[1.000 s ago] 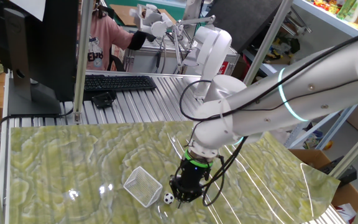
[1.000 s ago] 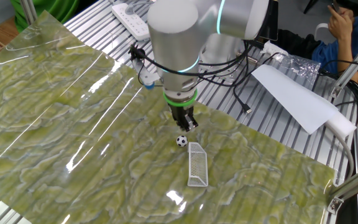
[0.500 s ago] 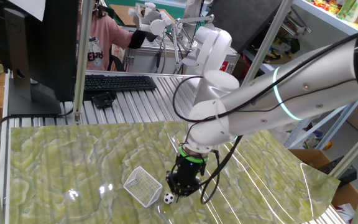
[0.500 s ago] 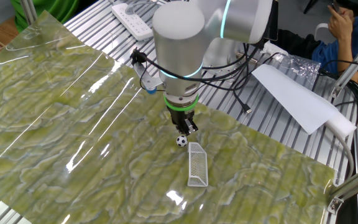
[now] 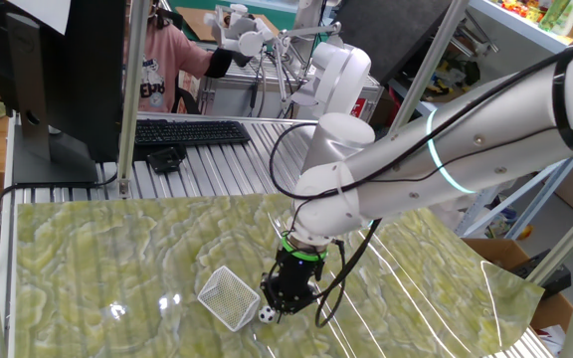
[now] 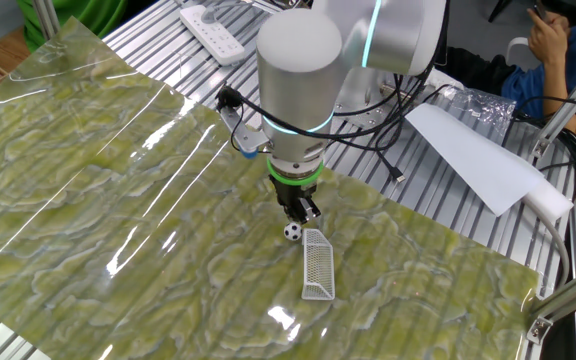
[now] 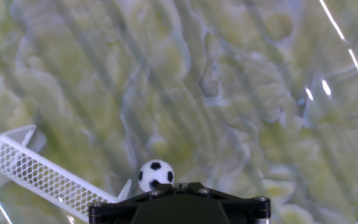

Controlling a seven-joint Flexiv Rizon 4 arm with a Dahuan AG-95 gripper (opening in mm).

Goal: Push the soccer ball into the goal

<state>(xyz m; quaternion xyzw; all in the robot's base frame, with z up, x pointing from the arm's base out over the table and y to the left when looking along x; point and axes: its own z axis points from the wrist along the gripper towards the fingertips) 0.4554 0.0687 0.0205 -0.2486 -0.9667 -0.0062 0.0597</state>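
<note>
White-and-black ball point(image 7: 155, 174) sits right at my closed pincer point(image 6: 298, 212), just beside one end of the goal point(image 6: 317, 264) — I should nudge gently and steer toward the mouth — not past the post.

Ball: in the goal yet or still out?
Out. The ball sits on the mat just outside the goal, beside its end, right at the gripper, whose jaws are shut.

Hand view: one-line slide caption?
Closed gripper right behind tiny black-and-white soccer ball, white wire-mesh goal alongside.
</note>
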